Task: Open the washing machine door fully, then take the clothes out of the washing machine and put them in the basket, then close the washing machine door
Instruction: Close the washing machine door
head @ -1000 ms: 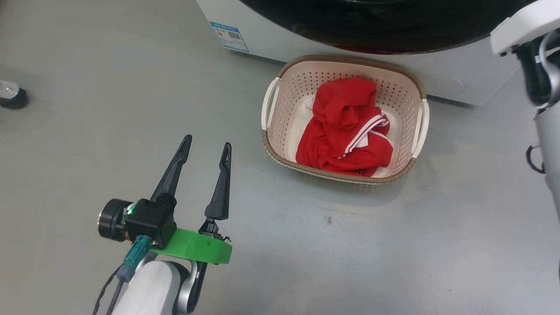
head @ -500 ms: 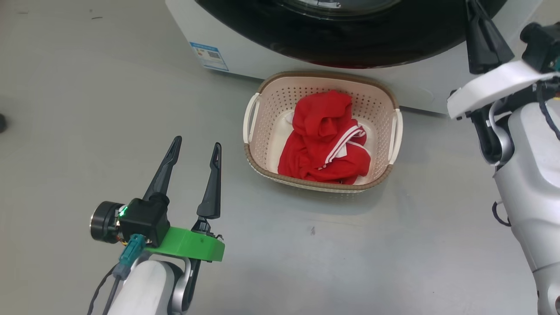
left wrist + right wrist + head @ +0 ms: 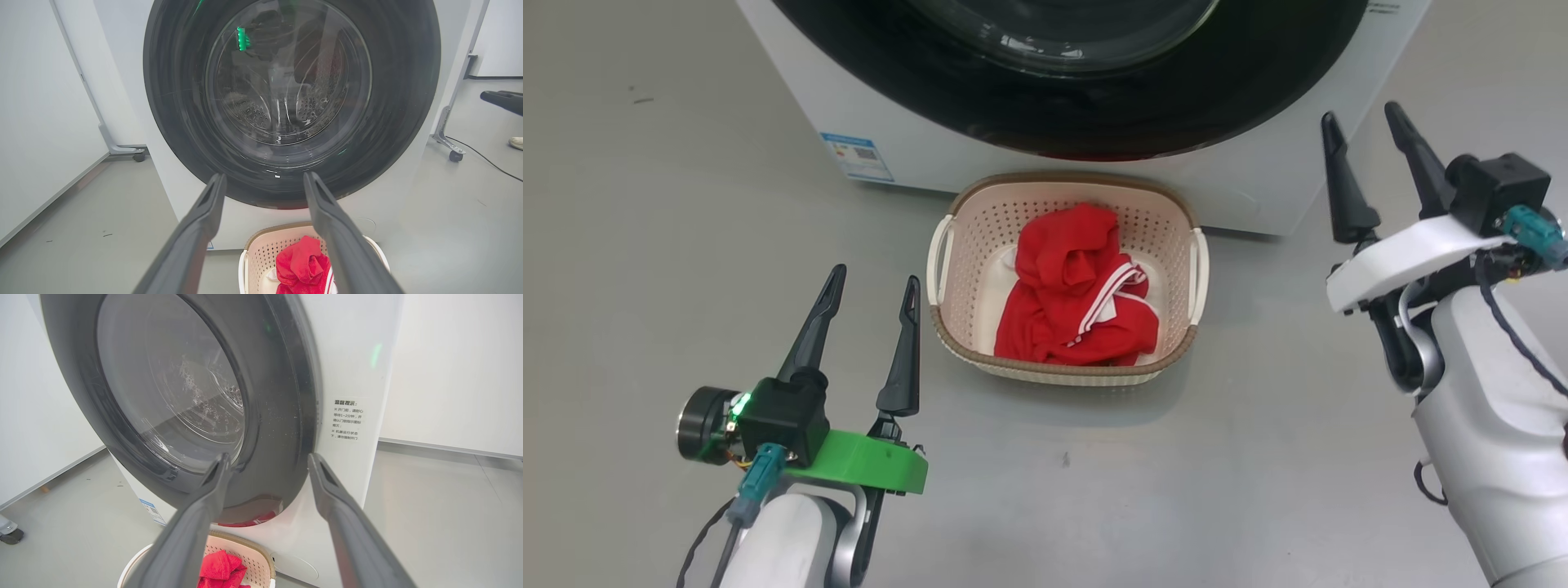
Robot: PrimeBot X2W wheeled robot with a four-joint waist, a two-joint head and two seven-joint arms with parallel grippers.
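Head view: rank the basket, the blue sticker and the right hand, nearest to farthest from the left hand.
1. The basket, on the floor just right of the left hand.
2. The blue sticker, ahead on the washing machine front.
3. The right hand, far across on the right side.

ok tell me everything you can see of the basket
The basket is a small cream plastic tub, rectangular with rounded corners, perforated walls, a brown woven-look rim and two white side handles. It stands upright on the grey floor just in front of the washing machine, holding the red clothes.
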